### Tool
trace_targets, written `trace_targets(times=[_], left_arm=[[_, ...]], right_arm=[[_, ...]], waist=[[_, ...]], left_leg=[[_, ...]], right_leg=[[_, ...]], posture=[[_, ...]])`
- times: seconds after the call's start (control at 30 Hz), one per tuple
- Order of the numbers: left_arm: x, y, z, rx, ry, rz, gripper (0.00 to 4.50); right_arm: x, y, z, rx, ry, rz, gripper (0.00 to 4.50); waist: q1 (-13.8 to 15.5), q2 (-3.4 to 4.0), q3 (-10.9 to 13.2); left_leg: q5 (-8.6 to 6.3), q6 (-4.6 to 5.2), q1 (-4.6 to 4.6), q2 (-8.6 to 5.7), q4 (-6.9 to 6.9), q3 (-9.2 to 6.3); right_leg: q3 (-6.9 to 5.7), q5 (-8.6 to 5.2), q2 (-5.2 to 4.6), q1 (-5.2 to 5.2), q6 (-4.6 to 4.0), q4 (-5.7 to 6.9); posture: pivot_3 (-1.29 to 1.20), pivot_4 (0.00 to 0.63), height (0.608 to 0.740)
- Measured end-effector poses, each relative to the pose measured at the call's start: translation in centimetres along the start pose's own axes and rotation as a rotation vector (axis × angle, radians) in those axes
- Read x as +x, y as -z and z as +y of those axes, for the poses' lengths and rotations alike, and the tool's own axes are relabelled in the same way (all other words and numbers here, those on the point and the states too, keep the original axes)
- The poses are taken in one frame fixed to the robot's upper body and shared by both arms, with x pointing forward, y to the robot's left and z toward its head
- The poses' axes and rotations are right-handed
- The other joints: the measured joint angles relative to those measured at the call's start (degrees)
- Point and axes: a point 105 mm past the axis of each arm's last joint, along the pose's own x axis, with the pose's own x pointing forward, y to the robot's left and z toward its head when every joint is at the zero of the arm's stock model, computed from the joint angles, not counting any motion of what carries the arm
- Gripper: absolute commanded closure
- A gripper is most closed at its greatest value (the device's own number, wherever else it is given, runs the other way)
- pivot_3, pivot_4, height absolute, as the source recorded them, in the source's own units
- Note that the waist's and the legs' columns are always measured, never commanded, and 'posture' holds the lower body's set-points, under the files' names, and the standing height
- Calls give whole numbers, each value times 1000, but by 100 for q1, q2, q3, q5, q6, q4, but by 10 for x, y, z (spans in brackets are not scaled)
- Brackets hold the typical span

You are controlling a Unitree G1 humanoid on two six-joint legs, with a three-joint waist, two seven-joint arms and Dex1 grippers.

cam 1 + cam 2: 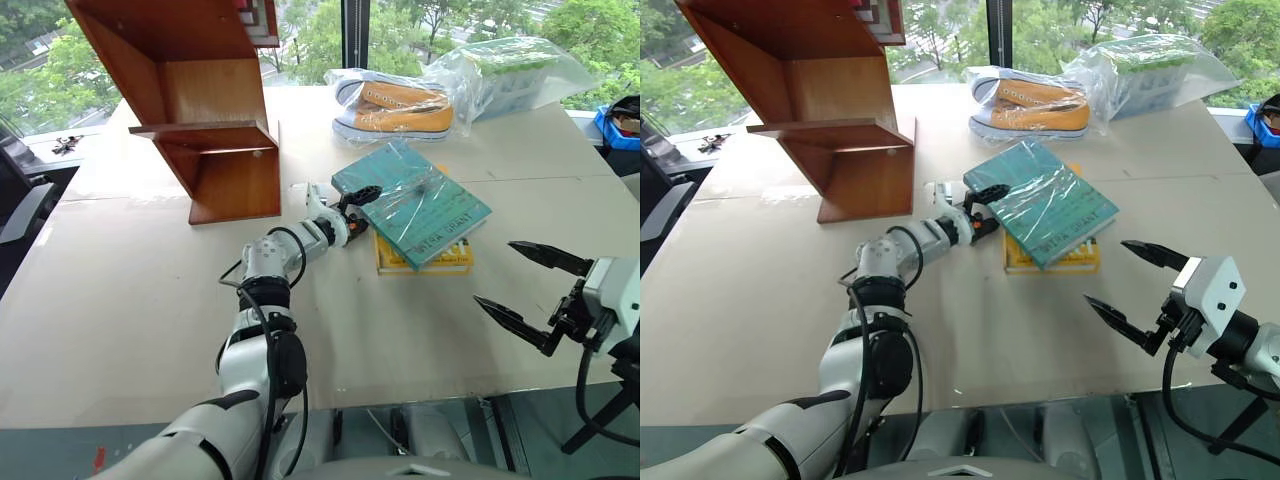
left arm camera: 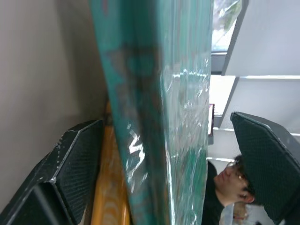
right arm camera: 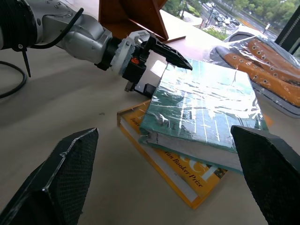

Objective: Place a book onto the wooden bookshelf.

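The teal-green book (image 1: 415, 200), wrapped in shiny clear plastic, lies flat on top of a yellow book (image 1: 425, 262) on the table, right of centre. My left gripper (image 1: 365, 208) is open at the book's near-left corner, one finger above the cover and one below the edge. In the left wrist view the book (image 2: 159, 117) stands between the two fingers (image 2: 70, 164), with a gap on one side. The wooden bookshelf (image 1: 200, 110), reddish brown with slanted sides, stands at the back left. My right gripper (image 1: 495, 272) hangs open over the table's front right, pointing toward the books.
A pair of orange and white shoes (image 1: 395, 108) in plastic and a clear bag with a container (image 1: 510, 70) lie at the back right. A blue bin (image 1: 620, 125) sits past the right edge. A person (image 2: 229, 183) shows beyond the book in the left wrist view.
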Motion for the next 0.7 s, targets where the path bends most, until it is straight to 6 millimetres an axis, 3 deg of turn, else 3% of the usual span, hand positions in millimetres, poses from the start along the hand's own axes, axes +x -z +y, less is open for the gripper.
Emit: trace_targets(times=[0.07, 0.17, 0.33, 0.57, 0.7], left_arm=[[3, 2, -1, -11, 31, 6, 827], [5, 7, -1, -11, 75, 22, 1818], [2, 4, -5, -27, 140, 25, 4402], [-15, 3, -8, -40, 204, 59, 4402], [-40, -8, -20, -62, 266, 50, 4402]], right_arm=[[-1, 1, 1, 5, 11, 5, 0], [-1, -2, 3, 1, 26, 0, 0], [-3, -2, 6, 9, 42, 7, 0], [-6, 0, 4, 18, 67, 10, 0], [-6, 1, 2, 29, 79, 3, 0]], waist=[[-3, 0, 0], [-2, 0, 0], [-7, 0, 0], [-32, 0, 0], [-50, -1, 1]], left_leg=[[0, 0, 0, -1, 0, 1], [0, 0, 0, -1, -1, 0], [0, 0, -1, -1, 0, -1], [0, 0, 1, 2, -1, -1], [0, 0, -3, 6, -1, -1]], right_leg=[[1, 0, 1, 0, 0, 0], [0, 0, 1, 0, 0, 0], [0, -1, 1, 0, 1, 0], [3, 0, 1, -1, 1, 2], [5, 0, 1, -7, 0, 5]], posture=[[0, 150, 740], [0, 150, 740], [0, 150, 740], [0, 150, 740], [0, 150, 740]])
